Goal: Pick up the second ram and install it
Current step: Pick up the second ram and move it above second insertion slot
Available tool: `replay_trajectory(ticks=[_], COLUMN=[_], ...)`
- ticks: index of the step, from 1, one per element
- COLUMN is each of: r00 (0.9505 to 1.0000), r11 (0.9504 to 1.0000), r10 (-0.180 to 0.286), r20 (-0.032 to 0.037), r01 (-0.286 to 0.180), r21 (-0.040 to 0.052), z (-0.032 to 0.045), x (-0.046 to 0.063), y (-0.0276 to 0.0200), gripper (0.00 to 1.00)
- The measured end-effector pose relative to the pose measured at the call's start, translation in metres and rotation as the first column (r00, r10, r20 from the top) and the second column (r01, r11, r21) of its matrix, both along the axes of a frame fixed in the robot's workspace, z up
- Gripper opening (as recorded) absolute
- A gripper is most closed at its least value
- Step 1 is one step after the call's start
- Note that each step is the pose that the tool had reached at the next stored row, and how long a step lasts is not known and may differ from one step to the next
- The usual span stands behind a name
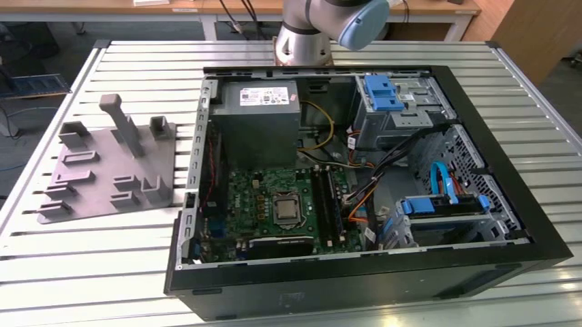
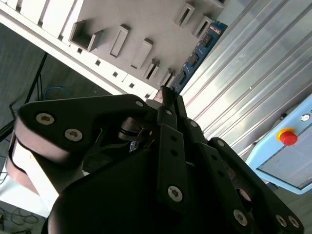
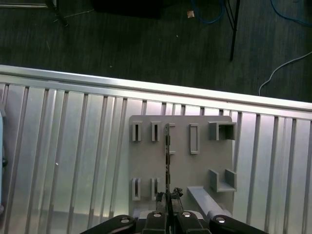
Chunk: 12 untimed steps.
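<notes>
Pinching thin flat second ram (image 2: 195, 54) edge-on, jaws narrow, above matte gray slotted holder (image 3: 183, 165).

Evenly bright from above in the exterior view, with pale sheen on the silver slatted aluminium table (image 1: 136, 61) and soft, short shadows beside the gray plastic holder tray (image 1: 91, 170). Dim inside the open black computer case (image 1: 546, 231). In the first wrist view, white glare along the slats, near-black over the dark floor (image 3: 146, 39). In the second wrist view, underlit on the black metal gripper (image 2: 165, 97), brighter on the thin blue-green second ram (image 2: 197, 51) clamped in it.
</notes>
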<state>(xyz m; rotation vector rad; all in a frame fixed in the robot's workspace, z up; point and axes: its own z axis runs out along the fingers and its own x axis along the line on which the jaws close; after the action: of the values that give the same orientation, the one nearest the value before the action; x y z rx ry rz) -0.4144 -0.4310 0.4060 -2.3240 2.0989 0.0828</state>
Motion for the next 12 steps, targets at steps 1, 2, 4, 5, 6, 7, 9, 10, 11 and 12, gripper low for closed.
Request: replay_trajectory(ticks=[1,2,4,5,6,7,9,10,11,12], r00=[1.0,1.0,1.0,1.0,1.0,1.0,1.0,1.0,1.0,1.0], r11=[1.0,1.0,1.0,1.0,1.0,1.0,1.0,1.0,1.0,1.0], r10=[0.0,0.0,0.0,0.0,0.0,0.0,0.0,0.0,0.0,0.0], r20=[0.0001,0.0002,0.0002,0.0001,0.0,0.0,0.0,-0.0001,-0.0003,-0.0002], r01=[0.0,0.0,0.0,0.0,0.0,0.0,0.0,0.0,0.0,0.0], r21=[0.0001,0.0001,0.0001,0.0001,0.0,0.0,0.0001,-0.0001,-0.0002,-0.0001], z=[0.0009,0.0009,0.0009,0.001,0.0011,0.0011,0.0011,0.0012,0.0013,0.0012], x=[0.0,0.0,0.0,0.0,0.0,0.0,0.0,0.0003,0.0013,0.0028], y=[0.0,0.0,0.0,0.0,0.0,0.0,0.0,0.0,-0.0001,-0.0001], gripper=[0.14,0.14,0.14,0.14,0.14,0.14,0.14,0.14,0.14,0.14])
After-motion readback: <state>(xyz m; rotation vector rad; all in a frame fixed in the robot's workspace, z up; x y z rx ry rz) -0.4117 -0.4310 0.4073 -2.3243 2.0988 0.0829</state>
